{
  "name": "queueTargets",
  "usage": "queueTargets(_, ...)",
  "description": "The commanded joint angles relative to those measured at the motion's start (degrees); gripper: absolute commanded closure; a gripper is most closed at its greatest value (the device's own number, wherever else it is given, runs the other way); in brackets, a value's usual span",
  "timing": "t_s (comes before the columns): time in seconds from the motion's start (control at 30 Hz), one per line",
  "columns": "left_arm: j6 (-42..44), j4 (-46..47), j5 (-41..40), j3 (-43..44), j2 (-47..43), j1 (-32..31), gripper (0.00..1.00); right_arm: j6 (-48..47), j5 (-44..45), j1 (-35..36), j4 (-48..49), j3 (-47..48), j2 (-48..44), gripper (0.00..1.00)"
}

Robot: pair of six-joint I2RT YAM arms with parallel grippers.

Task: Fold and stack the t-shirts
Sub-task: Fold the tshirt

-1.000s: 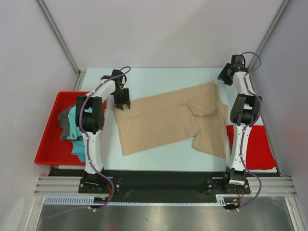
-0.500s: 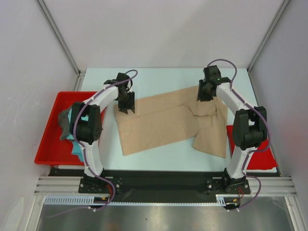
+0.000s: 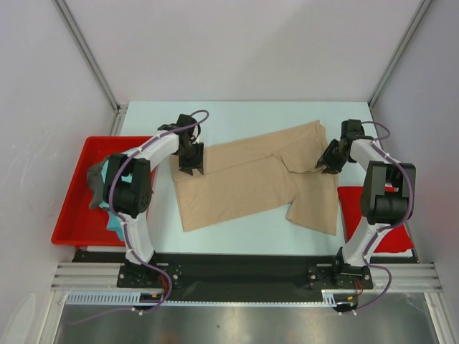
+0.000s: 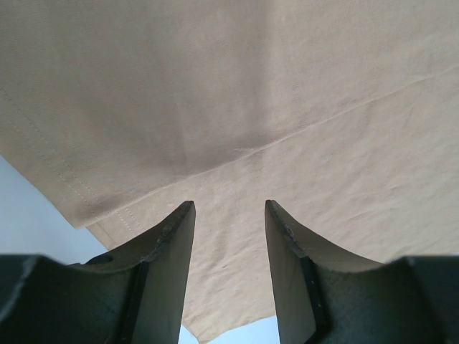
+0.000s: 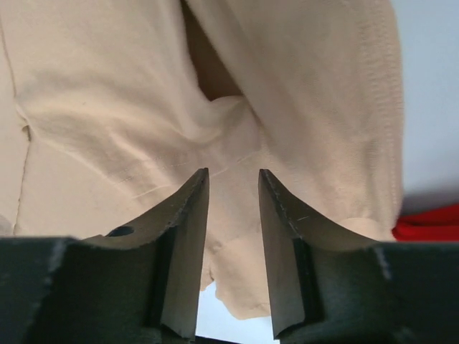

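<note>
Overhead, the left claw (image 3: pixel 191 166) has its fingers (image 4: pixel 168 251) apart, clamping nothing, with the tan t-shirt (image 3: pixel 244 183) flat just beneath the tips. The right claw (image 3: pixel 324 166) is likewise parted over that shirt's sleeve end. Between the claws the shirt's long axis runs crosswise, hem at the left, sleeves toward the right. Beyond the left claw, a teal shirt (image 3: pixel 112 215) and a dark grey shirt (image 3: pixel 95 188) lie in the red tray (image 3: pixel 68 233)
</note>
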Motion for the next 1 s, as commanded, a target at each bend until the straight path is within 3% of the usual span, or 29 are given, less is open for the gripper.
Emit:
queueTargets(0.0, 0.9, 0.8, 0.0, 1.9, -3.0, -0.3, 0.51, 2.8, -1.1, 1.0, 2.0, 0.3, -2.3, 0.58)
queueTargets(0.17, 0.9, 0.4, -0.2, 1.8, -3.0, -0.3, 0.51, 4.5, -1.1, -1.3, 3.7, -1.5, -1.7, 0.56)
queueTargets(0.33, 0.7, 0.0, -0.3, 2.6, -2.6, -0.3, 0.51, 5.0, -1.3, -3.2, 4.8, -1.5, 0.3, 0.60)
queueTargets(0.47, 0.7, -0.3, -0.3, 3.2, -2.2, -0.3, 0.51, 4.5, -1.1, -3.6, 5.1, -0.6, 1.4, 0.72)
queueTargets(0.5, 0.6, -0.3, -0.3, 3.3, -2.1, -0.2, 0.51, 4.3, -1.0, -3.7, 5.1, -0.5, 1.6, 0.79)
queueTargets(0.57, 0.6, -0.2, -0.2, 3.2, -2.1, -0.3, 0.51, 3.8, -0.8, -3.9, 5.2, -0.7, 1.7, 0.83)
queueTargets(0.67, 0.5, -0.1, -0.2, 2.9, -2.3, -0.3, 0.51, 3.5, -2.5, -4.2, 6.4, -1.2, 1.4, 0.78)
queueTargets(0.7, 0.5, -0.2, -0.3, 2.8, -2.4, -0.3, 0.51, 3.5, -2.7, -4.2, 6.7, -1.3, 1.3, 0.67)
queueTargets(0.77, 0.6, 0.0, -0.4, 2.6, -2.4, -0.3, 0.51, 3.8, -3.7, -4.0, 6.6, -1.3, 1.1, 0.56)
queueTargets(0.87, 0.6, 0.0, -0.2, 2.6, -2.4, -0.3, 0.51, 4.6, -4.4, -3.8, 7.5, -2.1, 1.6, 0.58)
queueTargets(0.97, 0.7, -0.2, -0.2, 3.0, -2.3, -0.3, 0.51, 6.1, -5.6, -3.7, 8.6, -2.6, 2.4, 0.68)
